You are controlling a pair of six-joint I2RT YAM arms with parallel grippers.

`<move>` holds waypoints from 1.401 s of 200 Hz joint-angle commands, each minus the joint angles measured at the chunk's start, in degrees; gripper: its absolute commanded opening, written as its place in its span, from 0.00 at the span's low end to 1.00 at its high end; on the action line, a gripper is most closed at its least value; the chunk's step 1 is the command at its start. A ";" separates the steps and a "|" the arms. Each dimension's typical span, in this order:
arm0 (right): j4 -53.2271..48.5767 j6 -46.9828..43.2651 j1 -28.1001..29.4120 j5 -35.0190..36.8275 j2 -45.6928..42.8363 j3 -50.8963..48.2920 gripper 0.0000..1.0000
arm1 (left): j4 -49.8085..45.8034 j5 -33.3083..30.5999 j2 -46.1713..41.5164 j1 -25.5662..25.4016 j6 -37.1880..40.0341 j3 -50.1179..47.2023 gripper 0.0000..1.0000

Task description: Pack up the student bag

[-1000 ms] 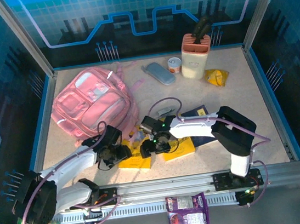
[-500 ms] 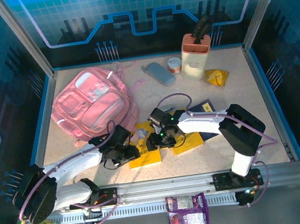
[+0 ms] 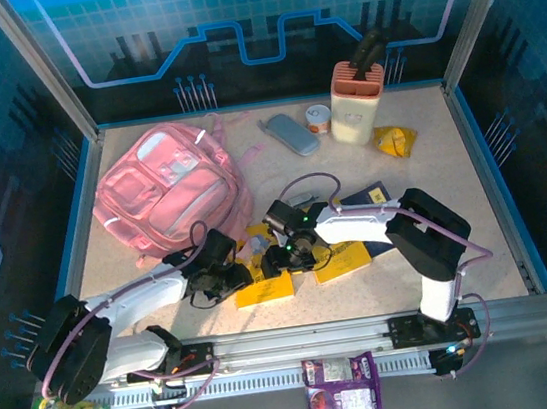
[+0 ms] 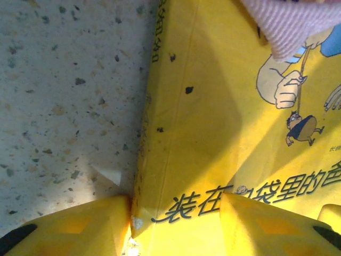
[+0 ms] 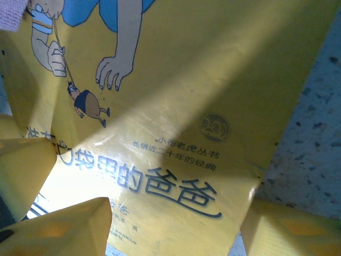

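The student bag (image 3: 166, 188), a pink backpack, lies flat at the back left. One of its pink straps (image 4: 298, 26) trails onto a yellow picture book (image 3: 269, 288) near the table's front. My left gripper (image 3: 233, 277) is at the book's left side. In the left wrist view it (image 4: 176, 205) stands open across the spine, one finger (image 4: 80, 229) on the table against the spine and the other on the cover. My right gripper (image 3: 283, 257) is at the book's right. In the right wrist view it (image 5: 178, 213) stands open across the opposite edge of the book (image 5: 176, 106).
A second yellow book (image 3: 349, 259) and a dark blue book (image 3: 369, 200) lie right of the grippers. At the back stand a beige holder (image 3: 356, 101), a tin (image 3: 319, 118), a grey case (image 3: 289, 134) and a yellow snack bag (image 3: 395, 139). A purple packet (image 3: 342, 389) lies beyond the front rail.
The yellow book has slid to the right and turned a little. My left gripper followed it rightward and its jaws narrowed. The right gripper shifted slightly.
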 commanded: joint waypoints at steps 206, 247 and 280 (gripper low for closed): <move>5.70 5.06 -2.68 -11.33 -7.90 -3.12 0.36 | 1.40 3.44 5.02 -1.94 4.00 2.86 0.46; 4.94 4.92 -2.98 -10.75 -8.23 -3.60 0.26 | 1.52 3.27 5.20 -2.29 3.97 2.74 0.46; 5.28 5.10 -3.09 -10.24 -9.30 -4.25 0.17 | 1.12 3.28 5.37 -2.27 4.12 2.97 0.46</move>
